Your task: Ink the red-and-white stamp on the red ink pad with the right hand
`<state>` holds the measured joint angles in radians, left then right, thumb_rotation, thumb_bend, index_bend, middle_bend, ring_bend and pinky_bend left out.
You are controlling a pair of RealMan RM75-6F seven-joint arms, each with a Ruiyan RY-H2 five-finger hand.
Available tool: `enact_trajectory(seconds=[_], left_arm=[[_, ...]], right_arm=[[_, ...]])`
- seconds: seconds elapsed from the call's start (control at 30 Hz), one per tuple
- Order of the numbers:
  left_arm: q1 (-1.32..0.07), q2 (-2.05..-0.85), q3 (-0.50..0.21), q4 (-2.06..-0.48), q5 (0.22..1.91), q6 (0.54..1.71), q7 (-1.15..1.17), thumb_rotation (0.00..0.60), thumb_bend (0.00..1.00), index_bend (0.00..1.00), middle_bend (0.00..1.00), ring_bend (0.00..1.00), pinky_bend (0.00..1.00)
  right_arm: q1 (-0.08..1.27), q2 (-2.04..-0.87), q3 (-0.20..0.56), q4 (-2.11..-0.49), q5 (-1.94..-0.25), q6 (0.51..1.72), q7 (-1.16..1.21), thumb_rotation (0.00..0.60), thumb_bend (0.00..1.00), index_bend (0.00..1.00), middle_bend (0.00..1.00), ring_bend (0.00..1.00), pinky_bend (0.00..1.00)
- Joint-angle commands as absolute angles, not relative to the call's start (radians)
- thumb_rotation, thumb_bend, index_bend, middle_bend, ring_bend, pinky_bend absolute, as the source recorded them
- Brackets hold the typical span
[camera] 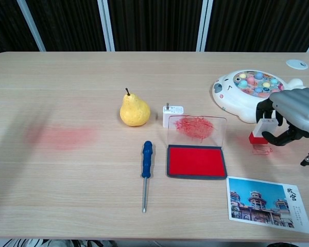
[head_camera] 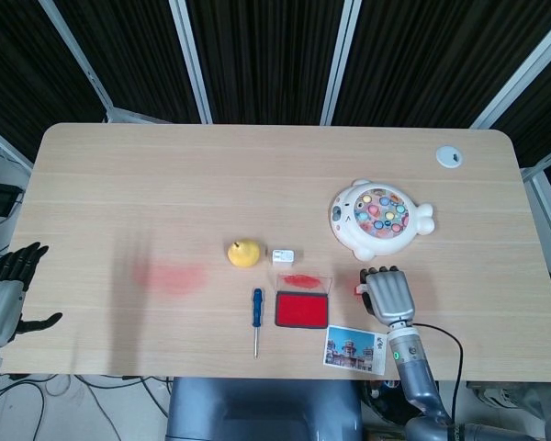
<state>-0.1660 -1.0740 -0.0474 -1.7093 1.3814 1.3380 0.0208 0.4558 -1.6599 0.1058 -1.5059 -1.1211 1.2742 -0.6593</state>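
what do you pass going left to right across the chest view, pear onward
pear → blue screwdriver → white charger → red ink pad → right hand holding the red-and-white stamp. The fishing toy and postcard overlap these in the order, so they are left out.
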Motion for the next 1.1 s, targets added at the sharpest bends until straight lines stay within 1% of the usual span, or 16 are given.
enact_trajectory(seconds=[0.03, 0.27, 0.43, 1.1], left_arm=[[-0.166, -1.074, -0.048, -1.709, 1.38, 1.337, 0.019, 0.6, 0.0, 0.0, 0.0, 0.0, 0.0], [-0.167, -1.074, -0.05, -1.707, 1.374, 1.333, 0.018, 0.6, 0.0, 0.0, 0.0, 0.0, 0.0], [-0.168, -1.074, -0.05, -1.708, 1.373, 1.331, 0.018, 0.6, 0.0, 0.0, 0.0, 0.0, 0.0], [-0.166, -1.074, -0.05, -1.709, 1.374, 1.333, 0.021, 0.6, 0.0, 0.0, 0.0, 0.0, 0.0]], right_arm=[[0.454, -1.684, 0.106, -1.468, -1.111, 1.257, -0.639, 0.6, 0.61, 0.77, 0.59, 0.46, 0.46], [0.459, -1.728, 0.109, -1.399, -1.133, 1.246, -0.612, 0.6, 0.56, 0.77, 0.54, 0.42, 0.46], [0.458, -1.738, 0.112, -1.382, -1.131, 1.238, -0.61, 0.6, 0.53, 0.75, 0.53, 0.41, 0.46], [0.447, -1.748, 0.123, -1.374, -1.128, 1.236, -0.628, 0.6, 0.51, 0.7, 0.48, 0.39, 0.44]])
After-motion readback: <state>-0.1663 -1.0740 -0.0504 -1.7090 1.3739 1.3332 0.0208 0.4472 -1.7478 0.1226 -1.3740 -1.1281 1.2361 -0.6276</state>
